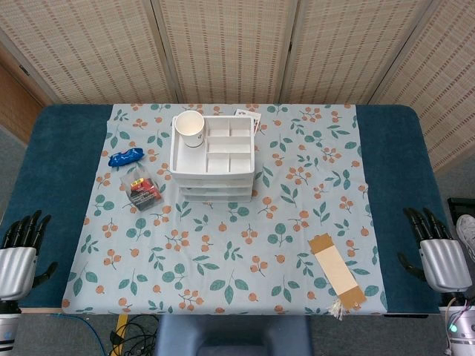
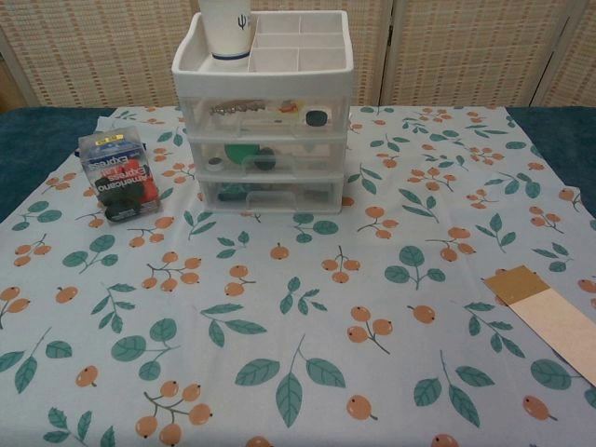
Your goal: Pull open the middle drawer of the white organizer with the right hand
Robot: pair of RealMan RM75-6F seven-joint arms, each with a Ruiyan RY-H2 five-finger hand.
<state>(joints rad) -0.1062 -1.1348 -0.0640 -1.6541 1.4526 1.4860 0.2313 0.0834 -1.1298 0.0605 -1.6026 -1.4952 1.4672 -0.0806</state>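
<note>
The white organizer stands at the back middle of the floral cloth, its three clear drawers all pushed in. The middle drawer shows green and dark items through its front. A white paper cup sits in the organizer's top tray at the left. My right hand hovers at the table's right edge, fingers spread and empty, far from the organizer. My left hand hovers at the left edge, fingers apart, holding nothing. Neither hand appears in the chest view.
A clear packet lies left of the organizer, and a blue wrapper behind it. A tan and brown card strip lies at the front right. The cloth covers a blue table.
</note>
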